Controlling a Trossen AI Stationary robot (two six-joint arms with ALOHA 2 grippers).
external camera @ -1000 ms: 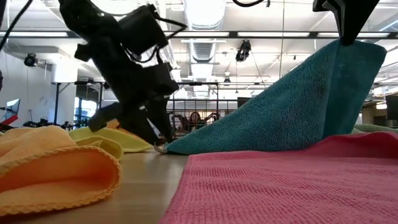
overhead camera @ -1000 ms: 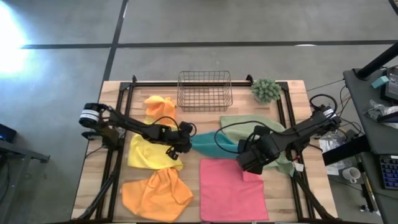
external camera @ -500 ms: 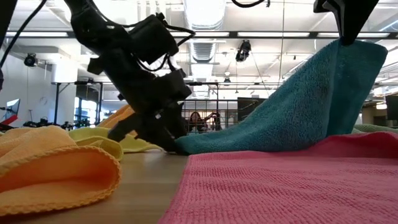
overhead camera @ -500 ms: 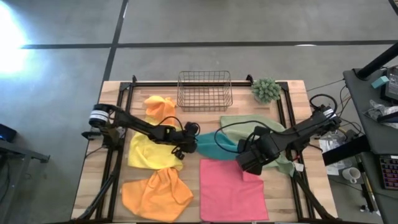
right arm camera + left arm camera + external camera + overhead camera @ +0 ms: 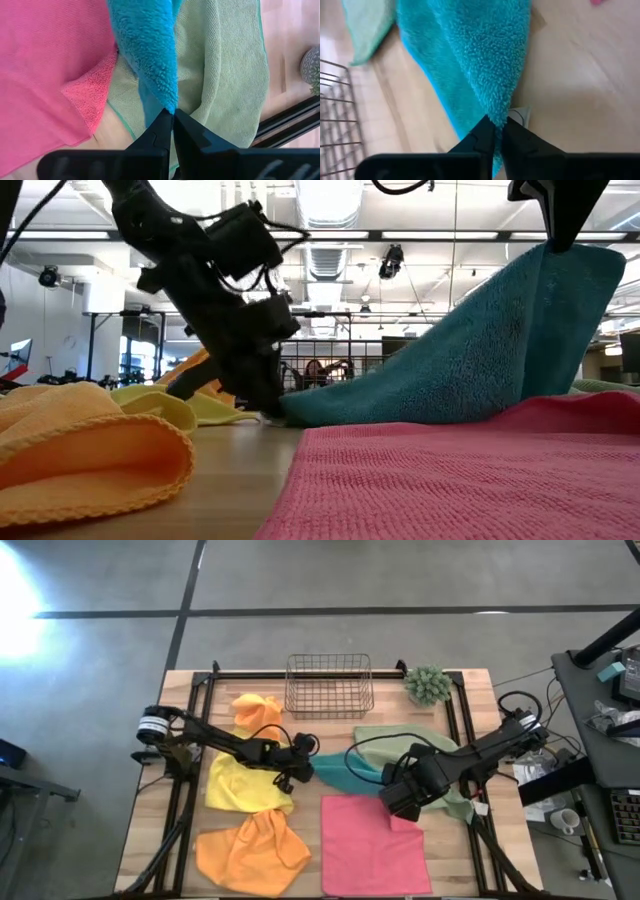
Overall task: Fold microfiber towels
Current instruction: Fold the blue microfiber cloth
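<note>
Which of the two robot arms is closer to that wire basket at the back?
The left. Its end effector sits just in front of the wire basket, pinching the teal towel; the right end effector is farther forward, beside the pink towel.

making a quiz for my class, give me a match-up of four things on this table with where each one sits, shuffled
Things:
1. teal towel
2. pink towel
3. wire basket
4. small green plant

Places:
A. far right corner of the table
B. flat at the near edge, right of the orange towel
C. far edge, middle of the table
D. stretched between the left gripper and the right gripper, one corner pinched in each

Pairs: 1-D, 2-B, 3-C, 4-A
</note>
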